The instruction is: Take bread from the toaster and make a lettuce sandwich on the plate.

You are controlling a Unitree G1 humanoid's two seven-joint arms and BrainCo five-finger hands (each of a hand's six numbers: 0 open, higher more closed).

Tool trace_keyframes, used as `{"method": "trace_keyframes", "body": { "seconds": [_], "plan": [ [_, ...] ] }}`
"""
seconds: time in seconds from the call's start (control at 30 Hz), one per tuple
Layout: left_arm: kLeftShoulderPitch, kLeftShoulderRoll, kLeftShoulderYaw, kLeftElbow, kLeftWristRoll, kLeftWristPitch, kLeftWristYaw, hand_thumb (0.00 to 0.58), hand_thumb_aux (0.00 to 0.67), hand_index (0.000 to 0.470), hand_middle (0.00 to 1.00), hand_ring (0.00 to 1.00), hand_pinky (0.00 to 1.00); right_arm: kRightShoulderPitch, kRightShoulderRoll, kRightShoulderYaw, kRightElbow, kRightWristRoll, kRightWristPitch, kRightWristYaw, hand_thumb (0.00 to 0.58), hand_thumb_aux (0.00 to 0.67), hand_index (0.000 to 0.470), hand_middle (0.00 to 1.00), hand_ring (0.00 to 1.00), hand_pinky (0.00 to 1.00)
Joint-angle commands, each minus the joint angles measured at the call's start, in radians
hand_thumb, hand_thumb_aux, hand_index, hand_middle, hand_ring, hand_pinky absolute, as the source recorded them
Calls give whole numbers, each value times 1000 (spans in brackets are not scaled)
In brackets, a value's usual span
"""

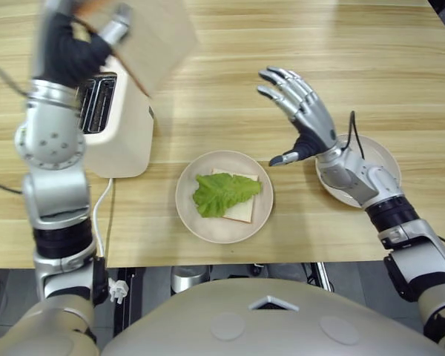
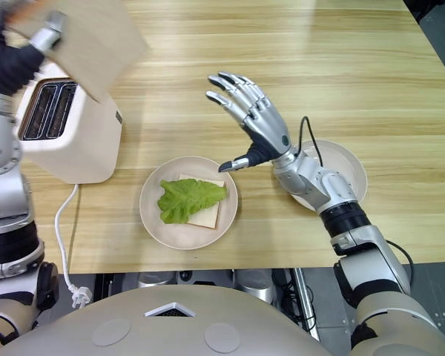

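Wood-grain table (image 1: 297, 44) lies under everything on my feed. At about 9 o'clock from the centre stands the cream toaster (image 1: 122, 137), slots up, with its white cord (image 1: 100, 211) dropping over the near table edge.

My left hand (image 1: 73, 46) is above the toaster, at roughly 10 o'clock, with its fingers pinched on one edge of the held slice (image 1: 154, 35). That slice hangs in the air, tilted and clear of the slots. It is blurred, so I cannot tell exactly how the fingers sit on it.

At 6 o'clock, near the front edge, is the plate (image 1: 224, 231). On it the bottom slice (image 1: 241, 211) lies flat. The lettuce leaf (image 1: 221, 194) is spread over most of it and reaches past the bread toward the plate's 9 o'clock side. A corner of bread shows at the plate's 4 o'clock.

My right hand (image 1: 305, 111) hovers at 2 o'clock from the plate, fingers spread and straight, holding nothing. Its thumb points down toward the plate's rim without touching it. Its wrist passes over the side dish (image 1: 384, 159), which sits at 3 o'clock from the plate, apart from it.
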Motion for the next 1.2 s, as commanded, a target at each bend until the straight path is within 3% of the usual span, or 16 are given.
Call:
{"method": "trace_keyframes", "body": {
  "seconds": [0.03,0.17,0.4,0.73,1.2],
  "plan": [
    [17,-14,-66,105,-211,21,-206,580,670,460,1000,1000,1000,31,-19,-85,17,153,-51,62,0,0,0,0,0,0],
    [15,-6,-152,302,-286,22,-378,580,670,460,1000,1000,1000,70,-25,-136,17,289,-110,149,0,0,0,0,0,0],
    [30,-8,-300,527,-252,-98,-533,580,670,460,1000,1000,1000,101,5,-173,11,330,-135,260,0,0,0,0,0,0],
    [25,-64,-350,686,-260,-131,-598,580,670,460,1000,1000,1000,121,65,-195,36,283,-123,321,0,0,0,0,0,0],
    [-16,-66,-393,783,-115,-253,-536,580,670,460,1000,1000,1000,159,85,-192,3,275,-153,385,0,0,0,0,0,0]
  ]
}}
